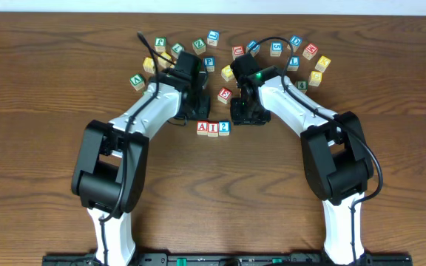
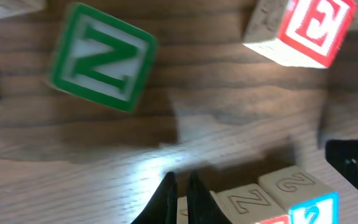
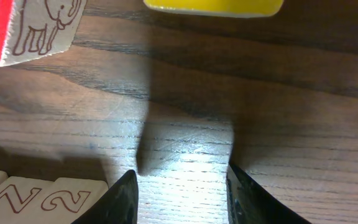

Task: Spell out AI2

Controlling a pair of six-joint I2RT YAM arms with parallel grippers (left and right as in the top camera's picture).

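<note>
Standing of the word: the "A" block (image 1: 203,128), "I" block (image 1: 213,128) and "2" block (image 1: 224,127) lay in one row on the table (image 1: 50,89), side by side and reading left to right, near the middle, in front of both arms.
Look of the blocks: light wooden cubes of equal size; A and I were printed red, 2 blue. The side faces carried carved figures. From overhead the row looked straight and closed up.
Judged progress: the spelling appeared complete; only a clean withdrawal seemed left.
Left pincer (image 2: 180,186): fingers together, holding nothing, low over the table just behind the row's A end. Contact with the row could not be told.
Right pincer (image 3: 180,186): fingers apart, bare wood between them, just beside the 2 end.
Risk one: a sideways pull-back by either arm could clip an end block and break or skew the row.
Risk two: the left fingers, so low, could drag the A block.
Surroundings: green-lettered block (image 2: 101,57), red-faced block (image 2: 316,28), elephant block (image 3: 39,28) and yellow block (image 3: 213,5) lay loose behind, apart from the row.
</note>
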